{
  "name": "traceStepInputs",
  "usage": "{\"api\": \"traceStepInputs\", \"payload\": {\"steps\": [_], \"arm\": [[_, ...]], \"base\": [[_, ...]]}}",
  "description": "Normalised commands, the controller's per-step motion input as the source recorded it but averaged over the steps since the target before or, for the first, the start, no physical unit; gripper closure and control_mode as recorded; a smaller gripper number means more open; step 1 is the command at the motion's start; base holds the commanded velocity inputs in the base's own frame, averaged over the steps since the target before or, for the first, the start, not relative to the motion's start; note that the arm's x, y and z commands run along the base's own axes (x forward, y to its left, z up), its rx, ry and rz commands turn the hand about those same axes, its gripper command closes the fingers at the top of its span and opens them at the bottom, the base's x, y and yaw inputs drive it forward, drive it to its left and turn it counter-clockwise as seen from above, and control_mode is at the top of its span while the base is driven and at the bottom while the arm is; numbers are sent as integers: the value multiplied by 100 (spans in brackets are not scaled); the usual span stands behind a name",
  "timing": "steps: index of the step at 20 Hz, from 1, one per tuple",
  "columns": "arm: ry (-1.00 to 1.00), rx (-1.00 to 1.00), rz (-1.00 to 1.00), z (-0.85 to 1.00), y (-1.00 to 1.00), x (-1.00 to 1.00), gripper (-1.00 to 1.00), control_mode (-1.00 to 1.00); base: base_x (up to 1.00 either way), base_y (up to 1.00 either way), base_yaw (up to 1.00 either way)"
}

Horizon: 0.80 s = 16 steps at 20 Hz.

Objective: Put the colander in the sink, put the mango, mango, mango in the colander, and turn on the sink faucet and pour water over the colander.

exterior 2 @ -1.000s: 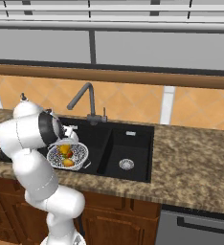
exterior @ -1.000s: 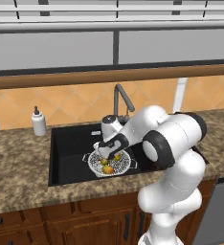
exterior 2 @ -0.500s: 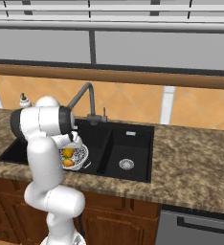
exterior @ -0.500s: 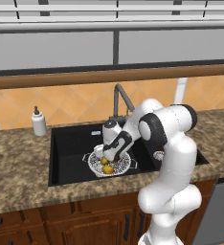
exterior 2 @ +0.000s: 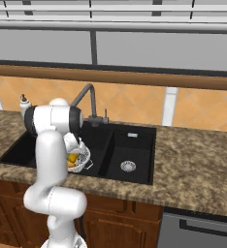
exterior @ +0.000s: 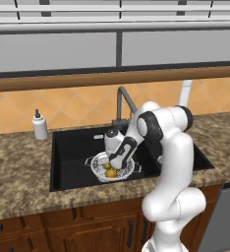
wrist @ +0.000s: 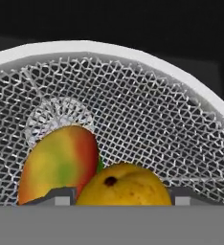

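The colander (exterior: 130, 170) sits in the large left basin of the black sink (exterior: 72, 147). My gripper (exterior: 112, 164) reaches down into it, shut on a yellow mango (wrist: 126, 186) whose sides meet both fingertips (wrist: 61, 195). A second mango (wrist: 61, 162), red, yellow and green, lies on the colander mesh (wrist: 133, 110) right beside the held one. From the right base view the colander (exterior 2: 84, 156) and a mango (exterior 2: 72, 159) peek out behind my arm. The faucet (exterior: 121, 98) arches behind the basin with no water running.
A white soap dispenser (exterior: 39, 125) stands on the granite counter left of the sink. The smaller right basin (exterior 2: 130, 155) with its silver drain lies beyond the colander. A dishwasher front (exterior: 227, 216) is at the lower right.
The arm's elbow and upper links have swung from a low bend to upright. The hand has come down into the colander, and the jaws keep the same width.
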Motion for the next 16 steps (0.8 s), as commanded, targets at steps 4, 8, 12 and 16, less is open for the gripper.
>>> {"api": "traceStepInputs", "payload": {"steps": [4, 8, 12, 16], "arm": [[0, -6, 0, -36, -14, 21, 100, -100], [0, -5, -1, -20, -15, -2, 100, -100], [0, -3, -4, -21, -28, -28, 100, -100], [0, -1, -5, -26, -27, -36, 100, -100]], "base": [[0, 0, 0], [0, 0, 0], [0, 0, 0], [0, 0, 0]]}}
